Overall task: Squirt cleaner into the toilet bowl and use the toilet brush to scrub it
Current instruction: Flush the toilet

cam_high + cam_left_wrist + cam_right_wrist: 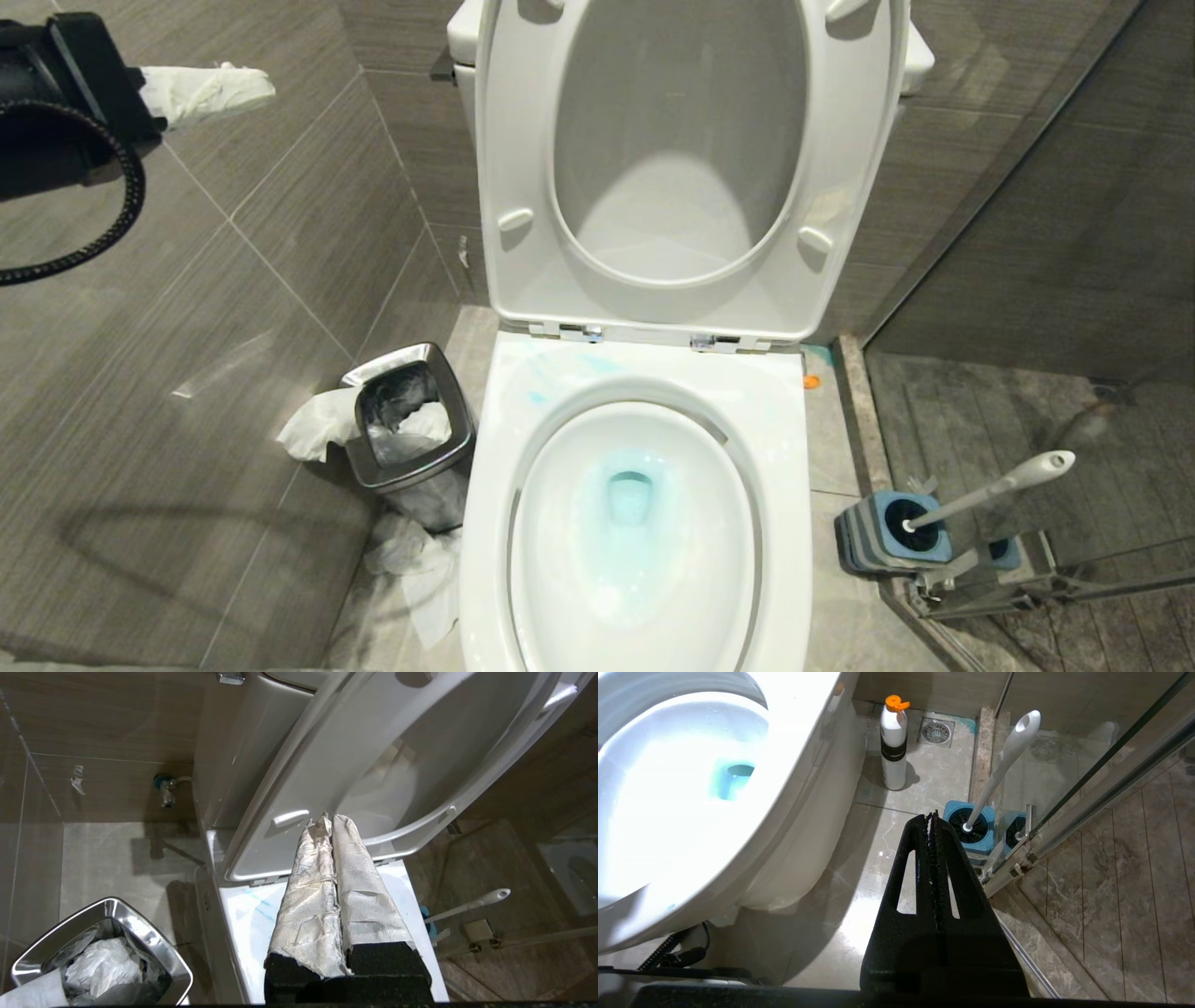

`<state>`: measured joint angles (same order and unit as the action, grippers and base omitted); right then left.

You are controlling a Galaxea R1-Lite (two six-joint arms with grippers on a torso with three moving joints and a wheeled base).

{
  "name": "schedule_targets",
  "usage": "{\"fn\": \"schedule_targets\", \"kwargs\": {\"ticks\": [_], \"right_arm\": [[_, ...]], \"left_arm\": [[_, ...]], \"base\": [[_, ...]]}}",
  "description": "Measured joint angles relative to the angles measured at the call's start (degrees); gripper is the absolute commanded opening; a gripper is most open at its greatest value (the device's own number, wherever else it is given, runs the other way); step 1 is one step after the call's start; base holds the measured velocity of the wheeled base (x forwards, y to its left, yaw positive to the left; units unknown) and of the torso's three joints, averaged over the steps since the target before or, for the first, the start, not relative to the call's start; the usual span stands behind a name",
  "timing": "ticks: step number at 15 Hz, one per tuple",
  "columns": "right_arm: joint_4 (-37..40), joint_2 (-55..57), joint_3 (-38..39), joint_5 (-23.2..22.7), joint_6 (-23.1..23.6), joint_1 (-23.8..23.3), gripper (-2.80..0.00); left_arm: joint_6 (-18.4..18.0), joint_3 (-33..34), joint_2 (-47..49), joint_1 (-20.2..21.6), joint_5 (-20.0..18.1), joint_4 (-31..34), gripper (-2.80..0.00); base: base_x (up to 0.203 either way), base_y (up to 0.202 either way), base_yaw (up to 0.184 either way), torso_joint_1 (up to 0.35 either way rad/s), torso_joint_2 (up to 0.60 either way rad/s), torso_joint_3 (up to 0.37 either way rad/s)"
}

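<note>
Both jaws are clenched on nothing: left gripper (pixel 238 86) raised at far left, right gripper (pixel 933 820) low beside the toilet bowl (pixel 784 523). Blue cleaner (pixel 627 499) tints its water. Toilet brush (pixel 990 490) stands in its holder (pixel 882 551), right.

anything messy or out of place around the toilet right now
Yes. Crumpled tissue hangs over the waste bin edge, and more paper lies on the floor beside the toilet bowl. Turquoise cleaner streaks the rim behind the basin. The toilet brush sits tilted in its holder.
</note>
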<state>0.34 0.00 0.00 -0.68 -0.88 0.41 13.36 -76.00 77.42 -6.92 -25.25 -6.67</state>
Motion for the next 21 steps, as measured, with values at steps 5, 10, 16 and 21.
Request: {"fn": "schedule_targets", "kwargs": {"ticks": [5,10,16,21], "right_arm": [[0.0,0.0,0.0,0.0,0.0,0.0,-2.80],[0.0,0.0,0.0,0.0,0.0,0.0,-2.80],[0.0,0.0,0.0,0.0,0.0,0.0,-2.80],[0.0,0.0,0.0,0.0,0.0,0.0,-2.80]], "left_arm": [[0.8,-6.8,6.3,-1.5,0.3,-0.1,-2.80],[-0.6,-16.6,12.2,-1.9,0.3,3.3,-2.80],[-0.7,-31.8,16.5,2.1,0.6,21.1,-2.80],[-10.2,-35.5,19.3,6.4,2.3,27.5,-2.80]], "base": [[0.000,0.000,0.000,0.000,0.00,0.000],[0.000,0.000,0.000,0.000,0.00,0.000],[0.000,0.000,0.000,0.000,0.00,0.000],[0.000,0.000,0.000,0.000,0.00,0.000]]}}
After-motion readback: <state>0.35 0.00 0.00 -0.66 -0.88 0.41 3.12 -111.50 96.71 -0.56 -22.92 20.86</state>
